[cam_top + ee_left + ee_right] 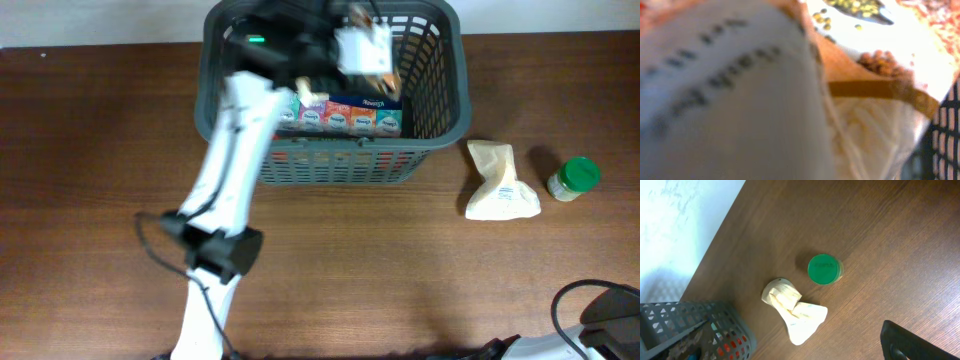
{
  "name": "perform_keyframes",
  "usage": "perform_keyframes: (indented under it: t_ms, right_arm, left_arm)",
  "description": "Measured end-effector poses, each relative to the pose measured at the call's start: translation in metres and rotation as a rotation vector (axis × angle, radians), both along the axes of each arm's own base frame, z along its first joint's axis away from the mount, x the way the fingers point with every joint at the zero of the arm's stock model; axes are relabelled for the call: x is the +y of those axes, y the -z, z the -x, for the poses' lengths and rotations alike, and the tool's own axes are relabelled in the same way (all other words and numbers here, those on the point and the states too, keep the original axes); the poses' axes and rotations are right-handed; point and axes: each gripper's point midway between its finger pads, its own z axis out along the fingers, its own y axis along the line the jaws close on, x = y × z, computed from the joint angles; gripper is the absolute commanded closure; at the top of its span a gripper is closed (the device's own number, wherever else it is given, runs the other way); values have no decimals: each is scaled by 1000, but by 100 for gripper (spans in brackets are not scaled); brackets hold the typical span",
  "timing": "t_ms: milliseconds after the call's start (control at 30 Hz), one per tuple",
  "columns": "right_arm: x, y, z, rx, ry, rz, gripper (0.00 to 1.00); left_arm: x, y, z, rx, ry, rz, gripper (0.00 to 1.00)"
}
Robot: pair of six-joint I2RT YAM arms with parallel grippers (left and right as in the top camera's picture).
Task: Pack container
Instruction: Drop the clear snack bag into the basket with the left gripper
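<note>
The dark grey basket [335,168] stands at the table's far middle; its corner shows in the right wrist view [670,314]. A row of colourful packs [350,118] lies inside it. My left gripper [325,62] is over the basket's inside, shut on a white packet with a brown band [365,50]. That packet [740,100] fills the left wrist view and hides the fingers. Of my right gripper only a dark part [912,345] shows, low at the front right, away from the basket.
A cream crumpled bag [500,182] lies on the table right of the basket, also in the right wrist view [792,311]. A small green-lidded jar [573,178] stands just right of it [824,269]. The table's far edge runs behind the basket.
</note>
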Motion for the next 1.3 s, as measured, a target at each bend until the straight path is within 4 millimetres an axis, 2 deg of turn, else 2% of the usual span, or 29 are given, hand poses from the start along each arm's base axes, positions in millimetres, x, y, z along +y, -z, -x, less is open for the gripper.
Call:
perform_keyframes:
  t_ms: [67, 100, 133, 167, 200, 267, 367, 400, 500, 600, 633, 700, 733, 800, 833, 867, 900, 933, 967, 1033, 1133, 1200, 1233, 1300]
  right_arm:
    - [0, 0, 0, 0, 0, 1, 1]
    - [0, 0, 0, 0, -1, 0, 1]
    - [0, 0, 0, 0, 0, 0, 1]
    - [0, 0, 0, 0, 0, 0, 1]
    - [0, 0, 0, 0, 0, 1, 1]
    - [0, 0, 0, 0, 0, 1, 1]
    - [0, 0, 0, 0, 0, 1, 1]
    - [0, 0, 0, 0, 0, 1, 1]
    - [0, 0, 0, 0, 0, 1, 1]
    - [0, 0, 0, 0, 0, 1, 1]
    - [0, 0, 0, 0, 0, 1, 1]
    - [0, 0, 0, 0, 0, 1, 1]
    - [0, 0, 0, 0, 0, 1, 1]
    - [0, 0, 0, 0, 0, 0, 1]
    - [0, 0, 0, 0, 0, 1, 1]
    - [0, 0, 0, 1, 0, 0, 1]
    - [0, 0, 0, 0, 0, 1, 1]
    - [0, 0, 0, 0, 0, 1, 1]
    - [0, 0, 0, 0, 0, 1, 1]
    - [0, 0, 0, 0, 0, 1, 1]
    - [0, 0, 0, 0, 0, 1, 1]
    - [0, 0, 0, 0, 0, 1, 1]
    - [0, 0, 0, 0, 0, 1, 1]
    - [0, 0, 0, 0, 0, 1, 1]
  left_arm:
    - [-12, 40, 1, 70, 27, -46, 98]
    - [-21, 74, 6, 133, 50, -87, 76]
    - [-26, 99, 11, 181, 63, -117, 46]
    - [-30, 112, 15, 209, 67, -134, 0]
    - [-32, 118, 17, 221, 63, -142, 1]
    - [-35, 117, 18, 232, 14, -141, 1]
    - [-37, 95, 12, 206, -92, -96, 1]
    - [-35, 83, 8, 200, -148, -66, 1]
    - [-14, 20, -5, 154, -333, 88, 1]
    - [40, -57, -12, 89, -516, 259, 1]
    - [66, -86, -12, 57, -581, 319, 0]
    - [130, -142, -4, -8, -737, 449, 6]
    - [171, -168, 7, -40, -828, 507, 7]
    - [233, -192, 32, -52, -990, 578, 7]
    - [246, -192, 39, -35, -1033, 586, 7]
    - [264, -188, 47, -11, -1094, 587, 1]
    - [292, -180, 54, 20, -1189, 587, 1]
    - [322, -166, 54, 57, -1292, 582, 1]
    - [337, -157, 52, 76, -1340, 575, 1]
    - [375, -128, 47, 147, -1462, 542, 1]
    - [423, -83, 51, 266, -1618, 484, 1]
    - [446, -56, 57, 340, -1697, 446, 1]
    - [459, -34, 60, 401, -1744, 419, 1]
    - [470, -7, 62, 471, -1781, 389, 1]
